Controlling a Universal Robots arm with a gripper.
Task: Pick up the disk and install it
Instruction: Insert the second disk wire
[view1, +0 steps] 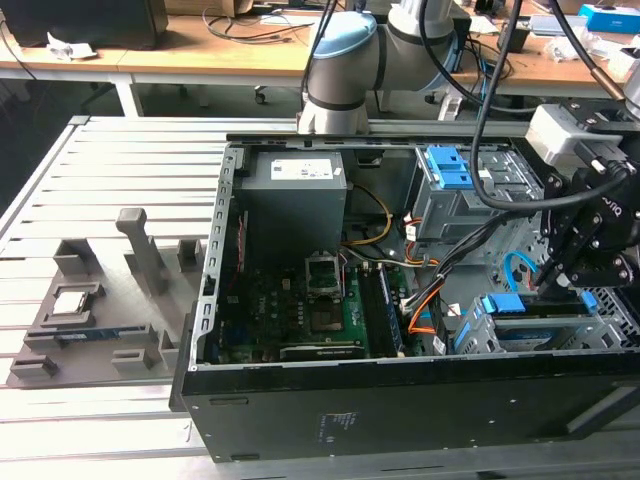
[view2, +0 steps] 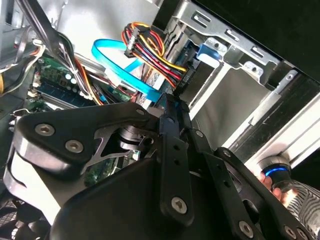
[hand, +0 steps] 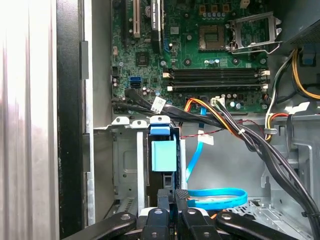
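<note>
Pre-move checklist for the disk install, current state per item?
1. Disk in cage: ok, it sits in the slot at the exterior view's right.
2. Disk fully seated: cannot tell.
3. Gripper at the disk: ok, fingers nearly shut, most likely with something thin between them.
4. Blue cable off the slot: ok, it lies beside the cage.
5. Black cable bundle clear: cannot tell, it crosses just past the cage's end.

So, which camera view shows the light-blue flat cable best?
The first wrist view: there the light-blue flat cable lies as an open loop on the case floor, with a strand rising toward the motherboard. The second wrist view shows one curved stretch. The exterior view shows a small arc.
</note>
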